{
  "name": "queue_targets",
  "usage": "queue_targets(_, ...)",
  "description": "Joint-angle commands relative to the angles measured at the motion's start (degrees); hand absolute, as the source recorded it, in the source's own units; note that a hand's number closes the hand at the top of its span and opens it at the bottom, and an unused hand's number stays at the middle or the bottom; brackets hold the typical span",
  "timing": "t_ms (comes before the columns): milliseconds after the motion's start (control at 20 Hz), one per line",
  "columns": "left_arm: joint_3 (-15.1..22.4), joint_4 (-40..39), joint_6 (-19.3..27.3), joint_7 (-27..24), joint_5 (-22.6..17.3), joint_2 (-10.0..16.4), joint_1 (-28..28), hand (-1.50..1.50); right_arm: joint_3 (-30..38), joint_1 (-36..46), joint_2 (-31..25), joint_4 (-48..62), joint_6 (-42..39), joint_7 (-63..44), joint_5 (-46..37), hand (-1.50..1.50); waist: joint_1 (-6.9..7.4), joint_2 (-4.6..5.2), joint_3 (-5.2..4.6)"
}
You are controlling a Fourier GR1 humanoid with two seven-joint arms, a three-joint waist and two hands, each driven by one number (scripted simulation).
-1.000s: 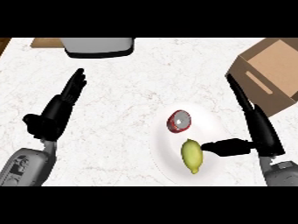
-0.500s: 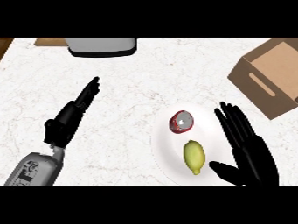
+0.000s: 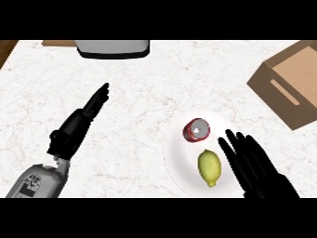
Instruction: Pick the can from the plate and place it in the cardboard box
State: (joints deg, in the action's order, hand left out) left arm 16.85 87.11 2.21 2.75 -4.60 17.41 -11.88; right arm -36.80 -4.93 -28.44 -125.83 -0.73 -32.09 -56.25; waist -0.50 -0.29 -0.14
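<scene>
Can [image 3: 196, 129] lies on the plate [image 3: 179, 160], at its far end, beside a lemon [image 3: 209, 167]. Right hand [image 3: 257, 168] hangs over the plate's right rim, fingers straight, grasping nothing; left hand [image 3: 77, 128], likewise released, sits well left of it.

Right hand [image 3: 257, 169]: a second ago we logged it edge-on beside the plate [image 3: 178, 158], thumb out toward the lemon [image 3: 209, 167], grey forearm showing. Now it lies flat over the plate's right rim, fingers straight, forearm gone from view. In the last half second its fingertips have slid back toward the lower edge (they end just right of and below the can [image 3: 196, 129]). Left hand [image 3: 71, 132] has drifted slightly rightward.
</scene>
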Motion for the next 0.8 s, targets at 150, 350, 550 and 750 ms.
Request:
queue_targets(150,-0.51,1.53,-0.81,1.56,1.4,-1.52,-0.15,0.0,-2.98,8.04,11.26,-5.77,-19.13,-15.58,2.82,-1.5,0.79,0.3,0.07)
queue_targets(350,-3.83,-1.25,-4.68,-0.34,0.57,-0.72,-0.93,0.0,2.59,13.57,16.82,3.38,-18.6,-13.31,5.49,-1.5,0.78,0.37,0.11)
queue_targets(550,-2.89,4.44,-3.16,2.57,2.84,-3.38,2.09,0.0,5.4,14.31,17.23,11.56,-15.71,-6.54,4.14,-1.5,0.76,0.28,0.14)
queue_targets(750,-5.13,-0.66,-5.36,0.11,4.66,-3.53,0.56,0.0,4.49,8.66,16.65,13.61,-11.13,-3.64,0.81,-1.5,0.46,0.29,0.14)
